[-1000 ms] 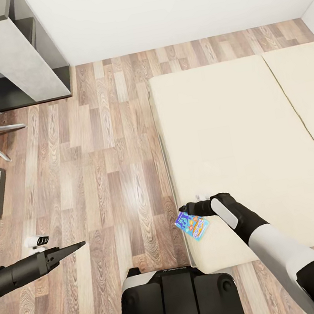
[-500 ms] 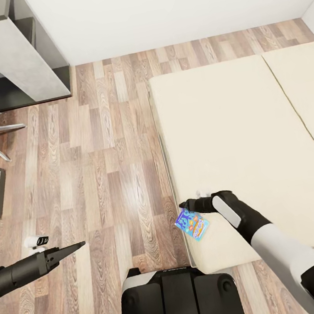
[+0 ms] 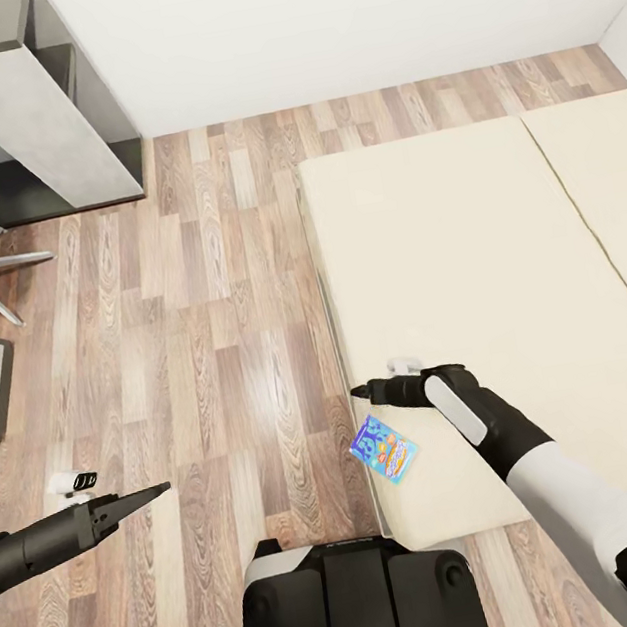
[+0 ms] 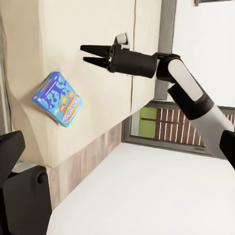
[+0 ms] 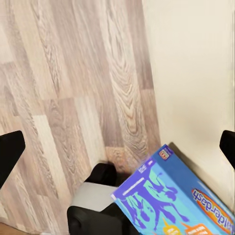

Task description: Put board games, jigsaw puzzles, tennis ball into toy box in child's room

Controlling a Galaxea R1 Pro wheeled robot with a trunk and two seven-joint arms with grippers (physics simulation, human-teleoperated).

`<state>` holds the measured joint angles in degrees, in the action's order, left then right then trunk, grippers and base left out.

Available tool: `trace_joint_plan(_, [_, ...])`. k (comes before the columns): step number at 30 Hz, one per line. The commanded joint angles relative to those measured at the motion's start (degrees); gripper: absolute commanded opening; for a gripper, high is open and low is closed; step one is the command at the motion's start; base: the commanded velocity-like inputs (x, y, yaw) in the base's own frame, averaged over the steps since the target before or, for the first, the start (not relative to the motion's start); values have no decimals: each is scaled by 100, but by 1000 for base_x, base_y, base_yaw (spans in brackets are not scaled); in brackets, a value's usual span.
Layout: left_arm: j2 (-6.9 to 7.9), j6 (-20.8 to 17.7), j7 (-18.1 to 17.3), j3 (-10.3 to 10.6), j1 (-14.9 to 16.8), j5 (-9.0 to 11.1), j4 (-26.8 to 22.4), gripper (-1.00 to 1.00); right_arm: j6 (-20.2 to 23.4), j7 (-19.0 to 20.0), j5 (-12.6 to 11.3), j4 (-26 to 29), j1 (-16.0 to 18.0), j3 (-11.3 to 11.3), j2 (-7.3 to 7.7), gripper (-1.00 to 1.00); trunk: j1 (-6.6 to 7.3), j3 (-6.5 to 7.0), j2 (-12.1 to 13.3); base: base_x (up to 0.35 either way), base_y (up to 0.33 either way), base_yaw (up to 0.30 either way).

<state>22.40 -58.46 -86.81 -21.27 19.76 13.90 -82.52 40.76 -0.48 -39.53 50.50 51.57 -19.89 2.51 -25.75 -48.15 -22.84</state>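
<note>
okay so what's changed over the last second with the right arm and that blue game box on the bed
The right gripper has drawn away from the blue board game, moving farther up the bed, and now hangs apart from it, jaws open. The box lies where it was at the mattress corner. The left gripper stays over the floor. The camera shifted slightly.

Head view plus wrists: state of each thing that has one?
blue board game: lying flat at the bed's corner edge, not held
right gripper: open, empty, above the game
left gripper: open, empty, over the floor
bed: bare mattress
</note>
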Motion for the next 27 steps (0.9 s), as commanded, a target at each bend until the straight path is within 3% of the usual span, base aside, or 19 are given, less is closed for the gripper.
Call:
trace_joint_plan(1, [1, -61, -20, 0, 1, -2, 0, 100, 22, -5, -7, 63, 5, -15, 29, 100, -4, 3, -8, 0, 0, 0])
trace_joint_plan(6, [1, -61, -20, -1, 1, -2, 6, 100, 78, -5, -28, 360, 10, -15, 163, 100, -4, 47, -8, 0, 0, 0])
trace_joint_plan(18, [17, -61, -20, -7, 1, -2, 7, 100, 108, -5, -84, 589, -6, -15, 198, 100, -4, 155, -8, 0, 0, 0])
trace_joint_plan(22, [18, -61, -20, -7, 1, -2, 7, 100, 114, 0, -108, 928, -119, -11, 234, 100, -4, 192, -8, 0, 0, 0])
trace_joint_plan(27, [19, -61, -20, -8, 1, -2, 13, 100, 129, 3, -260, 1861, -557, -9, 404, 100, -4, 237, -8, 0, 0, 0])
